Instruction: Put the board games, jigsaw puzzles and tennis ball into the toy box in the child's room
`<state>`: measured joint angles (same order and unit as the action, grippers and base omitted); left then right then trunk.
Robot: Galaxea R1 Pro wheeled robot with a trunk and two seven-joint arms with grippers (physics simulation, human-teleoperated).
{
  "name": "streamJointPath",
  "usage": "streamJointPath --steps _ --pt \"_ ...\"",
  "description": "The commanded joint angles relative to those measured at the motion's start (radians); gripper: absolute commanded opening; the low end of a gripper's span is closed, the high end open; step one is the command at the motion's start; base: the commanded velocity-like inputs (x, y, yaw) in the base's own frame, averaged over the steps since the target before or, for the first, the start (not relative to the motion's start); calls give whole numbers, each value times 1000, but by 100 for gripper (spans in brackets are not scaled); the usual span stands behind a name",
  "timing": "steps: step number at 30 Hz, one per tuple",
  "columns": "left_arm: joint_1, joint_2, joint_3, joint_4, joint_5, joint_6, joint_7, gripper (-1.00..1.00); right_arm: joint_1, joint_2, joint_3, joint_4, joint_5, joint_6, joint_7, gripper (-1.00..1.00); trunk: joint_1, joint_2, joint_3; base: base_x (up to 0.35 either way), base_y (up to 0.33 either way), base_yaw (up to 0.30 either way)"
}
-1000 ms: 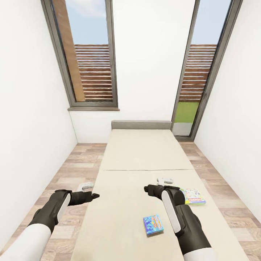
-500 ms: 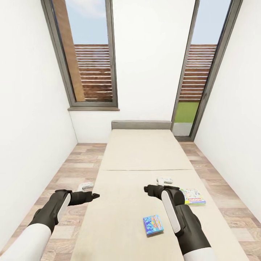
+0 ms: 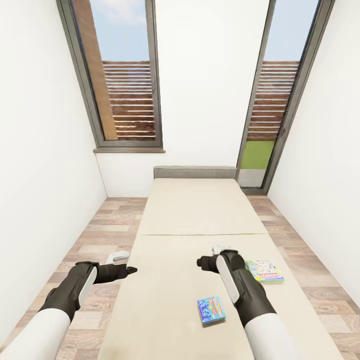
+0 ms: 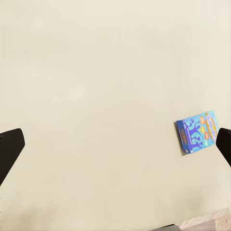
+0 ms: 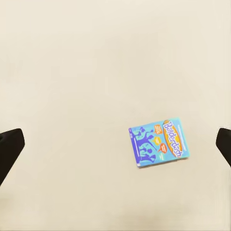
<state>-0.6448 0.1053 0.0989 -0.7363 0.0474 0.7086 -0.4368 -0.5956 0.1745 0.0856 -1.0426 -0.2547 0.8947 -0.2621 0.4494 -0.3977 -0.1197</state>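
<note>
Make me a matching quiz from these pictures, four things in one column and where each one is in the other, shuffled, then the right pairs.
Column one:
1. blue board game
2. green and white board game
3. left gripper
4. headboard

Column two:
A. far end of the bed, below the wall
B. on the mattress, on the right arm's outer side
C. above the bed's left edge, by the wood floor
D. on the mattress, nearest the robot, inboard of the right arm

Pairs: 1-D, 2-B, 3-C, 4-A
</note>
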Motion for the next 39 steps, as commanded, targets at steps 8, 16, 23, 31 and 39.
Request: streamJointPath --steps 8,16,23,31,39 --pt "-1 0 2 -1 5 9 -1 100 -32 0 -5 50 -11 0 -6 100 1 -2 -2 0 0 0" --pt "-1 2 2 -1 5 9 -2 100 -35 0 -5 54 -12 -15 -9 100 1 -2 -6 0 0 0" --pt "-1 5 0 -2 4 17 -2 100 -37 0 -4 55 -16 -13 -6 100 1 -2 -16 0 0 7" --pt "-1 81 1 -59 2 105 -4 100 -38 0 -6 54 -15 -10 -5 100 1 -2 -29 0 0 57" --pt "0 267 62 -119 0 205 -173 100 -38 0 -6 54 -14 -8 -6 100 1 -2 -42 0 0 70"
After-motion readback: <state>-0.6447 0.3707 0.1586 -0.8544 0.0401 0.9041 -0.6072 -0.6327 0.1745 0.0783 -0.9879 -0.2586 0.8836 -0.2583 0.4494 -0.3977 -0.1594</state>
